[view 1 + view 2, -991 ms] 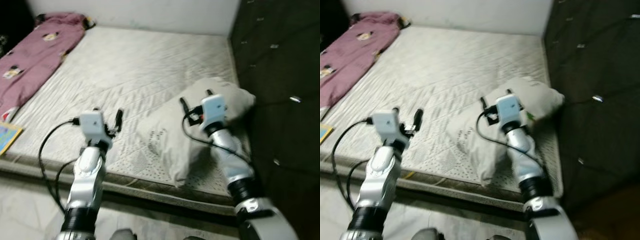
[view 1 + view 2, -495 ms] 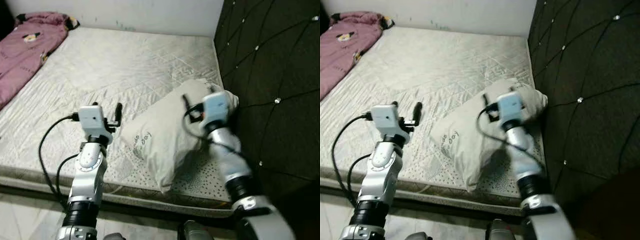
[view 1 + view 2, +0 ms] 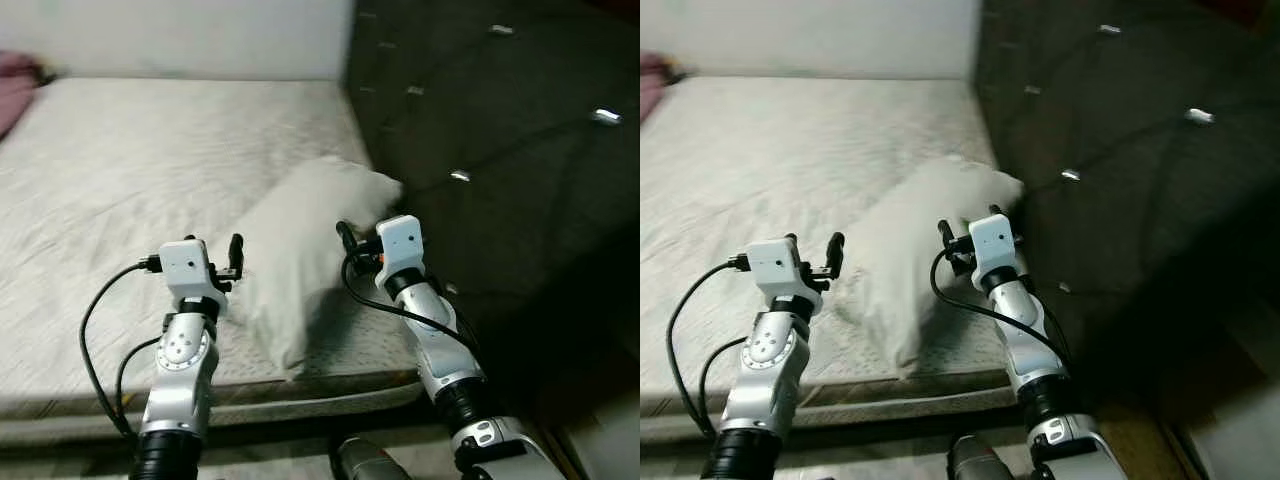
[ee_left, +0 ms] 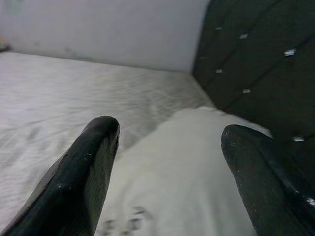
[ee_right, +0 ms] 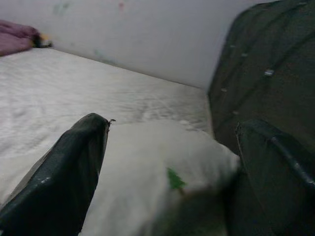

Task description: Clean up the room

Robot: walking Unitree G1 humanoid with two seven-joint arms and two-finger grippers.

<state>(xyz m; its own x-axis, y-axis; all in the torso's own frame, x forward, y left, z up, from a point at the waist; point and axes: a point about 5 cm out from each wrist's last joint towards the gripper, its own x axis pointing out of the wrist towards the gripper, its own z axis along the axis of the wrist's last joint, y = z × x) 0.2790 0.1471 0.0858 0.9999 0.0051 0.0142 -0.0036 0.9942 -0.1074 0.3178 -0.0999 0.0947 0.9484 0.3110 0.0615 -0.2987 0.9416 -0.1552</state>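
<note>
Here, both pincers (left (image 3: 212, 243), right (image 3: 360, 232)) wide apart beside pillow (image 3: 295, 240)

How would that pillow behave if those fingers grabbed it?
The pillow looks soft and puffy, so it would likely sag and fold. It's probably light for its bulk. Lying flat on the mattress, it should slide rather than roll.

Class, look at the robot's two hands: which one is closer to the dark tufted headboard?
The right hand, raised over the pillow's end beside the headboard. The left hand is at the pillow's other side, farther away.
</note>
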